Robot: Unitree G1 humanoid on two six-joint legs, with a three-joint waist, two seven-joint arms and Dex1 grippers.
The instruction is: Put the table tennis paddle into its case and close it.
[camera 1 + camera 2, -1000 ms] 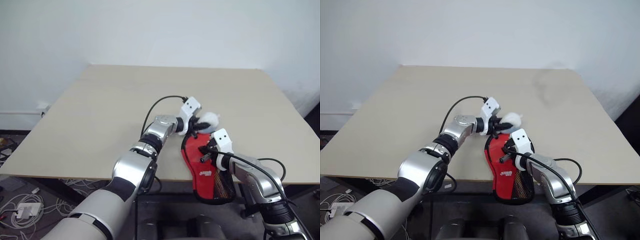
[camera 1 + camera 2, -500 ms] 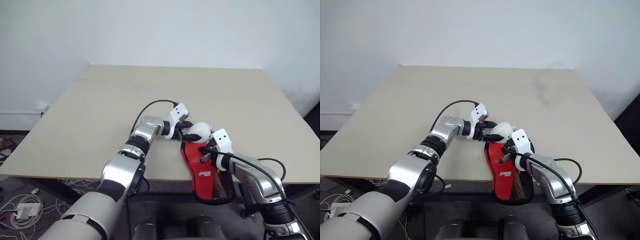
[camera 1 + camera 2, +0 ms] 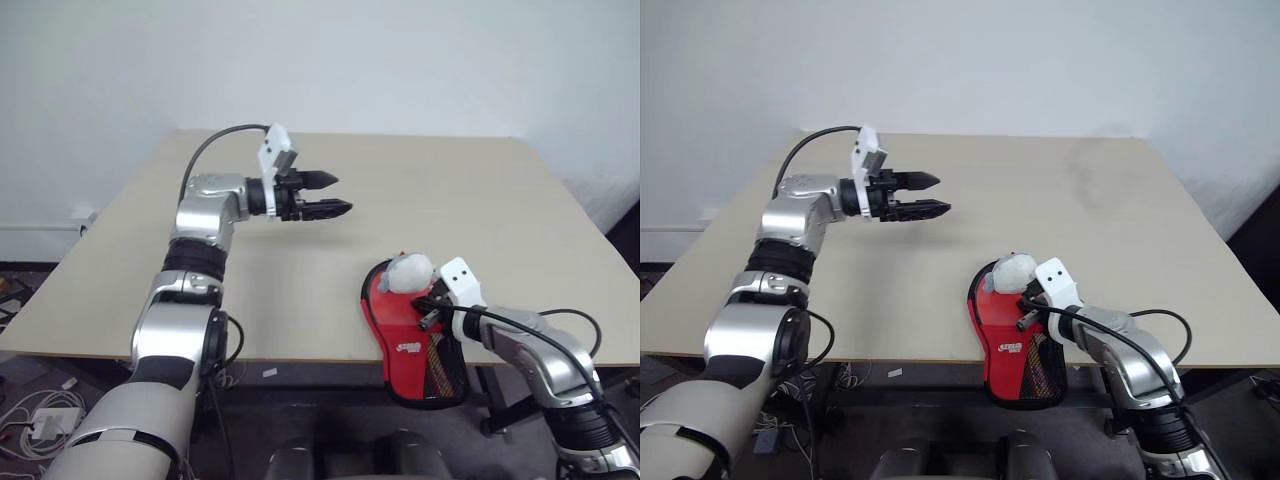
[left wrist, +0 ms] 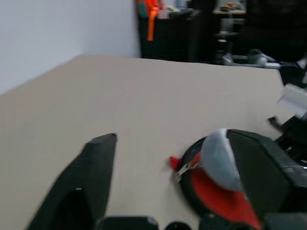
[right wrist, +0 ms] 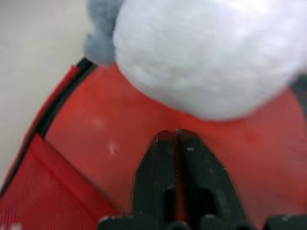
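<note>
Above the left-centre of the table (image 3: 150, 240), well clear of its surface, the left gripper (image 3: 335, 194) hangs level with its two black fingers apart and nothing between them, tips pointing toward the right edge. From it the case (image 3: 405, 335) lies well apart, toward the near edge and to the right.

Just right of the middle of the near edge, the case lies flat: a red, paddle-shaped cover with black trim. Its round end rests on the table, and its narrow end with the black mesh pocket (image 3: 447, 368) overhangs the near edge. Its long axis runs from the table's middle out over that edge. A white, soft-looking lump with a grey tuft (image 3: 408, 272) sits on the round end; what it is cannot be told.

Paddle: no wooden handle or rubber face can be made out. Judgement: it may be inside the case already, but the closure cannot be read, so whether the case is fully shut stays open.

Right gripper (image 3: 1023, 322) is at the case's right side, just beside the white lump. In the right wrist view its fingers (image 5: 189, 163) stand together over the red fabric, with only a sliver between them, clamped on nothing.

Judgement: the right arm is much the nearer to the case, so any remaining closing falls to it; the overhanging end could let the case slip off.
</note>
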